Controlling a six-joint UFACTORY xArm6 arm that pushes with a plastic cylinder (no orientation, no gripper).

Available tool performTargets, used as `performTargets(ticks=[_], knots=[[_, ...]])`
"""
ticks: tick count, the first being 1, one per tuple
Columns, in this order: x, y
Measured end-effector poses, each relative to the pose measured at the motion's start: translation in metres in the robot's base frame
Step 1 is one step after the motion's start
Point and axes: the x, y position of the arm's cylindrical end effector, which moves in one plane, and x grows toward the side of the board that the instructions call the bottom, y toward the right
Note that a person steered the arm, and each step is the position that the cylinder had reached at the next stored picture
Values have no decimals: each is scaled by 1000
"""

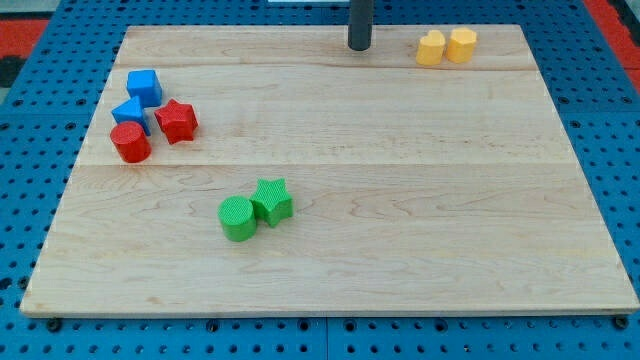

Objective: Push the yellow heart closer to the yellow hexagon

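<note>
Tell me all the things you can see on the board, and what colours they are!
yellow blocks: two, yellow, touching side by side at the view's top right; shapes hard to tell apart
blue blocks: two, blue, at the view's left
red star: one, red, right of the blue blocks
red cylinder: one, red, below the blue blocks
green cylinder: one, green, lower middle
green star: one, green, touching the green cylinder
wooden board: one, pale wood
my tip: one, dark, at the view's top, left of the yellow blocks, apart from them
</note>
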Motion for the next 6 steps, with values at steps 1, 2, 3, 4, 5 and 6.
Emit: performTargets(ticks=[1,2,3,4,5,6], knots=[[0,-17],[-8,-36],[-14,-42],[-14,-41],[-13,-34],[-12,-31]])
